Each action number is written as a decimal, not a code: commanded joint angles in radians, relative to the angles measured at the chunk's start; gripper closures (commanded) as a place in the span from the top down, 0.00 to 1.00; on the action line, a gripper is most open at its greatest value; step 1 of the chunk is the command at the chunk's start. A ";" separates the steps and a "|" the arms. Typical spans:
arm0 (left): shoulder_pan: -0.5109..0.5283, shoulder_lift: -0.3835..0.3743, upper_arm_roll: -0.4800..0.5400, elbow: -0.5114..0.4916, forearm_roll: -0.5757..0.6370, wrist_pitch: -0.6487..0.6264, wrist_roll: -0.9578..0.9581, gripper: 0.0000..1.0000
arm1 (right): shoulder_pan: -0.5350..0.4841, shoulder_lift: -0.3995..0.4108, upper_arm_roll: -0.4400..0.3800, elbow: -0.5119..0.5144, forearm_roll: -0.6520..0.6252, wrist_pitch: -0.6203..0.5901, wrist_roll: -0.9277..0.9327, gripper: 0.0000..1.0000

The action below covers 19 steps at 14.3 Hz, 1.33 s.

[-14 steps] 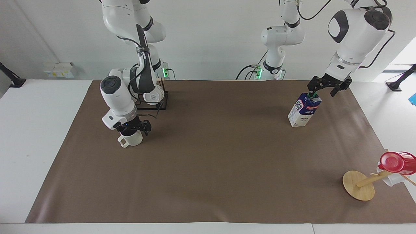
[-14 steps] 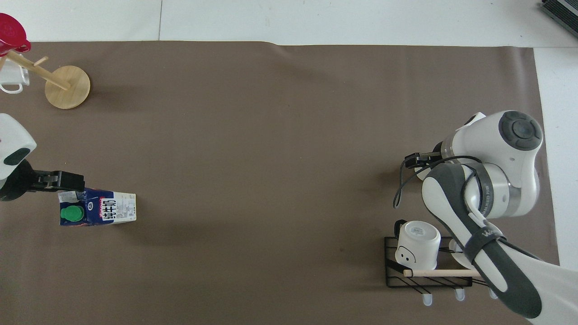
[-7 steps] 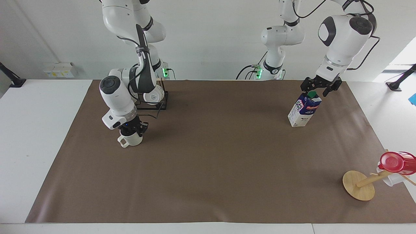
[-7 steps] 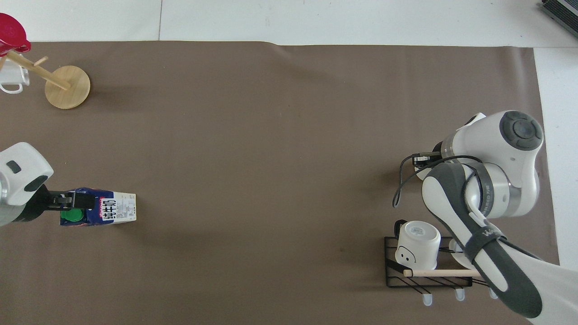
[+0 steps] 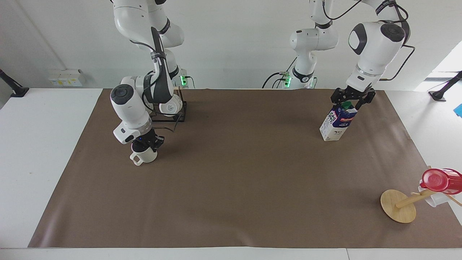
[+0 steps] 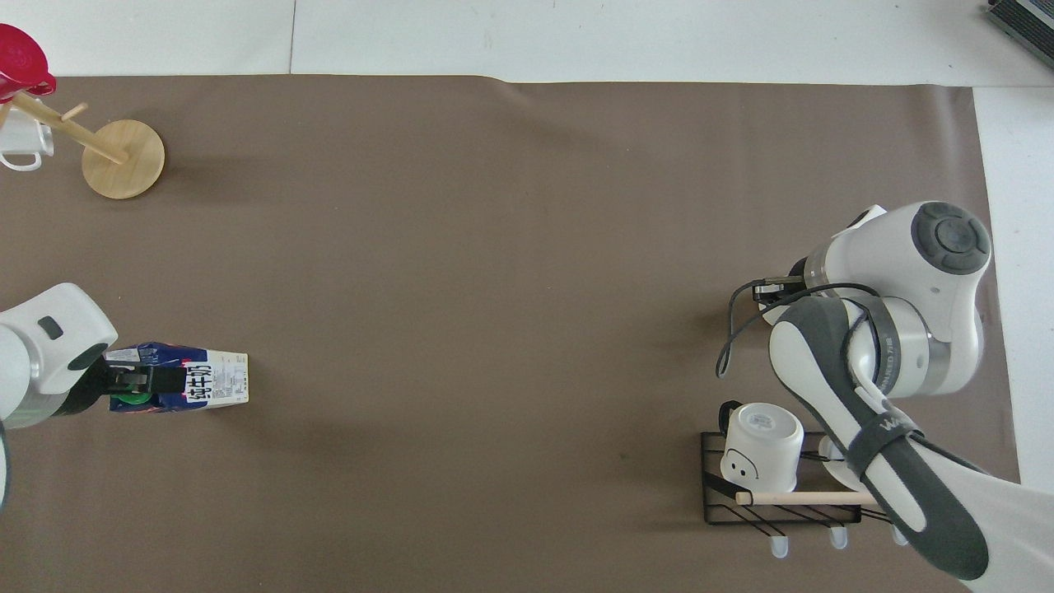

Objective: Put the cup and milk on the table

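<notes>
The cup (image 5: 145, 156) stands upright on the brown paper of the worktop (image 5: 231, 187), toward the right arm's end, its squarish loop handle pointing away from the robots and slightly outward. It is glossy cream ceramic, round-bodied. The right gripper (image 5: 147, 141) sits down on its rim, jaws drawn close together with the rim wall pinched between them. In the overhead view the arm's white wrist hides the cup.

Nearer to the robots than the cup stands a black wire rack (image 6: 778, 482) with a wooden rod across it. A white mug (image 6: 762, 445) with a small face drawn on it hangs there, base up.

The milk (image 5: 338, 121) stands on the worktop toward the left arm's end, a tall boxy carton, white low down and dark blue above, with a red band. Its long axis is upright and its green screw cap (image 5: 346, 105) points up. The left gripper (image 5: 353, 98) is over the cap, jaws spread wide to either side of the carton's top, gripping nothing.

Farther from the robots than the milk, at the paper's corner, stands a mug tree (image 5: 399, 206) with a round pale wooden base and a slanting peg stem. It carries a translucent red cup (image 5: 440, 180) and a white mug (image 5: 431, 199).
</notes>
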 commanded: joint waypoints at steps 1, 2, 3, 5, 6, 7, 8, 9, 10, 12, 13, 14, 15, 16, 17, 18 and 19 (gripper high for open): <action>0.008 -0.040 0.001 -0.046 0.005 0.053 0.043 1.00 | 0.006 0.008 0.006 0.047 0.016 0.006 0.073 0.00; 0.008 -0.039 0.001 -0.046 0.005 0.058 0.051 1.00 | 0.015 0.005 0.007 0.054 0.015 -0.003 0.126 0.00; 0.008 -0.039 0.001 -0.046 0.005 0.062 0.051 1.00 | 0.041 0.003 0.007 0.068 0.015 -0.015 0.175 0.00; 0.008 -0.039 0.001 -0.046 0.005 0.068 0.051 1.00 | 0.078 0.006 0.007 0.120 0.008 -0.078 0.286 0.00; 0.008 -0.034 0.001 -0.046 0.006 0.070 0.055 1.00 | 0.095 0.008 0.007 0.146 -0.002 -0.107 0.329 0.00; 0.011 -0.030 0.001 -0.057 0.005 0.079 0.077 1.00 | 0.122 0.010 0.007 0.171 -0.004 -0.136 0.363 0.00; 0.028 -0.031 0.001 -0.076 0.005 0.100 0.088 1.00 | 0.147 0.011 0.007 0.186 -0.005 -0.153 0.393 0.00; 0.031 -0.031 0.001 -0.077 0.006 0.104 0.088 1.00 | 0.171 0.017 0.007 0.199 -0.007 -0.164 0.416 0.00; 0.031 -0.030 0.001 -0.077 0.005 0.105 0.088 1.00 | 0.196 0.019 0.006 0.206 -0.015 -0.172 0.427 0.00; 0.027 -0.028 0.001 -0.075 0.005 0.107 0.088 1.00 | 0.239 0.020 0.007 0.220 -0.045 -0.178 0.487 0.00; 0.025 -0.028 0.001 -0.075 0.005 0.105 0.085 1.00 | 0.256 0.020 0.007 0.226 -0.045 -0.178 0.516 0.00; 0.022 -0.028 0.001 -0.075 0.005 0.105 0.079 1.00 | 0.279 0.022 0.007 0.228 -0.044 -0.178 0.539 0.00; 0.019 -0.028 0.001 -0.075 0.005 0.105 0.074 1.00 | 0.297 0.020 0.007 0.228 -0.044 -0.178 0.570 0.00; 0.017 -0.028 0.001 -0.075 0.005 0.105 0.072 1.00 | 0.323 0.022 0.007 0.228 -0.044 -0.178 0.610 0.00; 0.017 -0.028 0.001 -0.075 0.005 0.107 0.072 1.00 | 0.345 0.023 0.007 0.228 -0.042 -0.178 0.642 0.00; 0.016 -0.027 0.001 -0.074 0.005 0.107 0.071 1.00 | 0.368 0.025 0.007 0.228 -0.038 -0.177 0.674 0.00; 0.016 -0.025 0.001 -0.072 0.005 0.107 0.071 1.00 | 0.383 0.026 0.007 0.229 -0.038 -0.173 0.699 0.00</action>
